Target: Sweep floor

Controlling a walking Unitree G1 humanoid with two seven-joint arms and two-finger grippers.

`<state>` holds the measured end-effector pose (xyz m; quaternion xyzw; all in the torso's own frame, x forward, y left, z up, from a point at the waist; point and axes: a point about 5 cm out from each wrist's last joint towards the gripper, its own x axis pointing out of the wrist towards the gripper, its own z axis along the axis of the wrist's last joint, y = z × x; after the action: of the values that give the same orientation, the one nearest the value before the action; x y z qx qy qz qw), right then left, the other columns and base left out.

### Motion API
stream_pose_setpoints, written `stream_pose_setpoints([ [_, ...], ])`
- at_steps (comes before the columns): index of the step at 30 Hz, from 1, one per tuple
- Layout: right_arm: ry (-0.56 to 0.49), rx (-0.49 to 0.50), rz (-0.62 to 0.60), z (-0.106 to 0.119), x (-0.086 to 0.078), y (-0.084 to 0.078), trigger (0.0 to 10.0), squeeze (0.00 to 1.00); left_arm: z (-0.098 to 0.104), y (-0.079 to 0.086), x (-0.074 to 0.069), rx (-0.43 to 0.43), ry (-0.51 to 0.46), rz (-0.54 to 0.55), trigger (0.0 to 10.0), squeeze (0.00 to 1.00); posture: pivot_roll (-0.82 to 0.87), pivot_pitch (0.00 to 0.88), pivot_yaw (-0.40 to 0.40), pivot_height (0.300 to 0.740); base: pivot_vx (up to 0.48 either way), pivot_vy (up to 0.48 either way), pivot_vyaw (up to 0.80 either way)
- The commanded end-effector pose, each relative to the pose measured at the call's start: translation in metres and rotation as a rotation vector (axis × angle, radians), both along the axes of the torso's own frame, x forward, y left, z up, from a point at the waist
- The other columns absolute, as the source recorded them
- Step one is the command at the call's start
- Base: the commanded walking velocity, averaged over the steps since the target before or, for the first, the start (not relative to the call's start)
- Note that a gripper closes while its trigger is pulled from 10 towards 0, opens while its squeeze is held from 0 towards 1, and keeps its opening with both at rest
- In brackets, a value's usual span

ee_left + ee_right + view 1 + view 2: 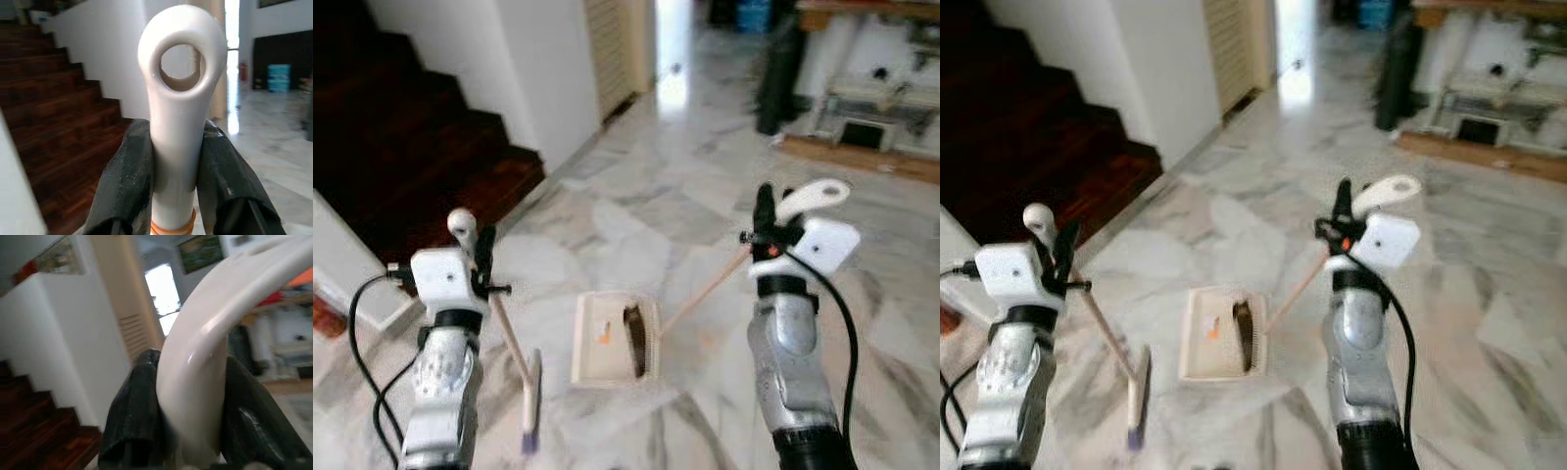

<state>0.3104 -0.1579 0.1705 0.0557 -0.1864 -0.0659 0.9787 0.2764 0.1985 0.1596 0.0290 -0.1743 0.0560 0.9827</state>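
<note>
Broom (514, 352) handle — in left gripper (481, 257)

The floor (636, 211) is polished marble, white with grey veins, and glossy where the doorway light falls on it. The stairs (401, 147) beside the white matt wall (548, 78) are dark red-brown wood with a soft shine. My left claw (176, 171) has matt black fingers (127, 181), a little dusty, around the smooth white plastic broom handle (178, 98). In my right claw (193, 416) the dustpan handle (205, 347) is glossy white plastic. The dustpan (607, 338) looks like cream matt plastic, and its stick (705, 289) like pale wood.
</note>
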Motion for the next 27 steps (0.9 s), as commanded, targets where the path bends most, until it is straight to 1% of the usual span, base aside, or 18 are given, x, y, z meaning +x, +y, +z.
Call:
stream_pose_setpoints([
  [1, -0.057, 0.001, 0.023, 0.0145, -0.0009, 0.0069, 10.0, 0.00, 0.0061, 0.0055, -0.0038, 0.013, -0.023, 0.026, 10.0, 0.00, 0.06, 0.000, 0.093, 0.740, 0.000, 0.000, 0.79],
  [12, -0.040, -0.006, 0.041, 0.0158, -0.0009, 0.0070, 10.0, 0.00, 0.0070, 0.0045, -0.0071, 0.004, -0.020, 0.042, 10.0, 0.00, 0.07, 0.000, 0.085, 0.740, 0.000, 0.000, 0.80],
  [20, -0.031, 0.004, 0.065, 0.0156, -0.0011, 0.0110, 10.0, 0.00, 0.0048, 0.0065, -0.0089, 0.001, -0.007, 0.055, 10.0, 0.00, 0.07, 0.000, 0.079, 0.740, 0.000, 0.000, 0.80],
  [27, -0.029, -0.003, 0.054, 0.0163, -0.0002, 0.0056, 10.0, 0.00, 0.0008, 0.0062, -0.0127, -0.012, 0.008, 0.051, 10.0, 0.00, 0.07, 0.000, 0.070, 0.740, 0.000, 0.000, 0.80],
])
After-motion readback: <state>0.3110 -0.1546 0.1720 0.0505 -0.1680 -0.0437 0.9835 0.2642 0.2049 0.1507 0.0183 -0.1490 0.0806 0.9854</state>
